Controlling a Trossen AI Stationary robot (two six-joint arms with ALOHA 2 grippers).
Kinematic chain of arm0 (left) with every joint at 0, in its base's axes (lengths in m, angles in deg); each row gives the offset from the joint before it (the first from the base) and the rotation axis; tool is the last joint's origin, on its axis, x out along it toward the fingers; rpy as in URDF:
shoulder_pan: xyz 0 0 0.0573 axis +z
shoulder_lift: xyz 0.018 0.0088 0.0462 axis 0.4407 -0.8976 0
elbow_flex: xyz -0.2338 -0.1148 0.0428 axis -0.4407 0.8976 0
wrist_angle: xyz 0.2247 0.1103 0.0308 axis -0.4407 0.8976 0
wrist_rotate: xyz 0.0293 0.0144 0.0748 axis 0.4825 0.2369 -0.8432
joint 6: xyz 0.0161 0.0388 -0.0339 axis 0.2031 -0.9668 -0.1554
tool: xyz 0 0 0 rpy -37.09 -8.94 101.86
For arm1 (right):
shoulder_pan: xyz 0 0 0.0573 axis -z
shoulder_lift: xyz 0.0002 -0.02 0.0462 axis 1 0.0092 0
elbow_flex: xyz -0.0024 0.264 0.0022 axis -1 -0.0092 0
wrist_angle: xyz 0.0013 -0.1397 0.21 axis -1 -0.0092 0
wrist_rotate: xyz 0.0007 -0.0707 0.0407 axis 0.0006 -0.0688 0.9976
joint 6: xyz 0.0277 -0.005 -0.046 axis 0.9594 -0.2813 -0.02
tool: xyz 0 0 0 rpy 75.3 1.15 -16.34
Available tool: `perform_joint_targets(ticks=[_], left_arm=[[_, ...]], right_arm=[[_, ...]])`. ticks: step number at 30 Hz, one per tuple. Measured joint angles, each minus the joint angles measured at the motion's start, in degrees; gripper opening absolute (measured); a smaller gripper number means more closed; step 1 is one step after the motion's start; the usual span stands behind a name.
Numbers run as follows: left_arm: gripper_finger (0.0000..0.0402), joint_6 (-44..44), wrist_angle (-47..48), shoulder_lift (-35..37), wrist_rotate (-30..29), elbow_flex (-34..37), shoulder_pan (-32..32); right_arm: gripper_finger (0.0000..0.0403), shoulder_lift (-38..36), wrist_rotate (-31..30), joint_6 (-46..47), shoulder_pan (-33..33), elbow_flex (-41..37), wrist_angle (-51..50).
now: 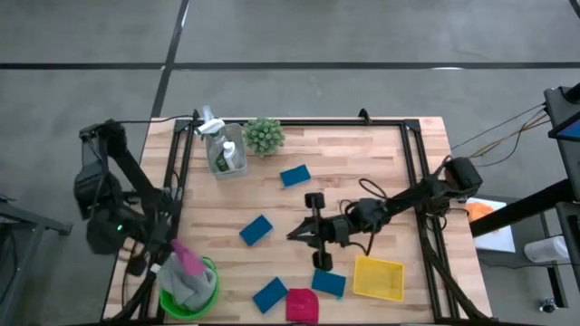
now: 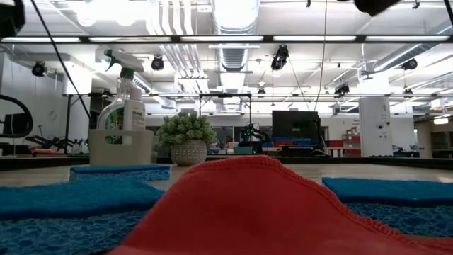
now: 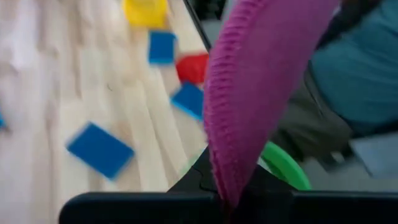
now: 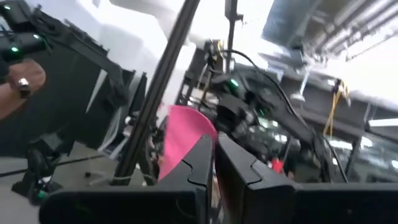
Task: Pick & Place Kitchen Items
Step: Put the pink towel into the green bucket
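Pink cloth [image 3: 249, 106] clamped between left fingers [image 3: 205, 180]; right fingers [image 4: 202, 162] together, empty.

Pink cloth [image 3: 261, 93] hangs centre frame, pinched at left gripper [image 3: 233, 202]. Green rim [image 3: 286, 165] lower right. Blue sponges [image 3: 99, 149], red cloth [image 3: 193, 67] on table [image 3: 74, 81] upper left.

Both arms are dark, almost black, built from slim round links and thick joints. Thin black cables loop along the right arm [image 1: 399, 204]. A small green light glows on the left arm [image 1: 118, 226].
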Motion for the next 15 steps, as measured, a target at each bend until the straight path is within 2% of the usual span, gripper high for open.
perform_joint_targets(ticks=[2,6,10,15], left_arm=[[0.0,4.31,1.77,-1.31,0.87,-0.95,-3.7],[0.0,7.72,-3.51,-4.58,4.52,0.13,-8.74],[0.0,10.9,-7.07,-8.61,5.67,1.4,-10.29],[0.0,14.73,-7.93,-12.99,9.62,4.86,-9.92]], right_arm=[[0.0018,-2.3,-1.85,1.33,-0.54,-3.05,-0.22],[0.0018,-6.43,-5.36,2.08,-2.18,-7.94,-0.37],[0.0018,-8.46,-9.64,2.06,-3.76,-10.9,-0.65],[0.0018,-8.81,-11.79,2.16,-4.84,-12.05,-1.39]])
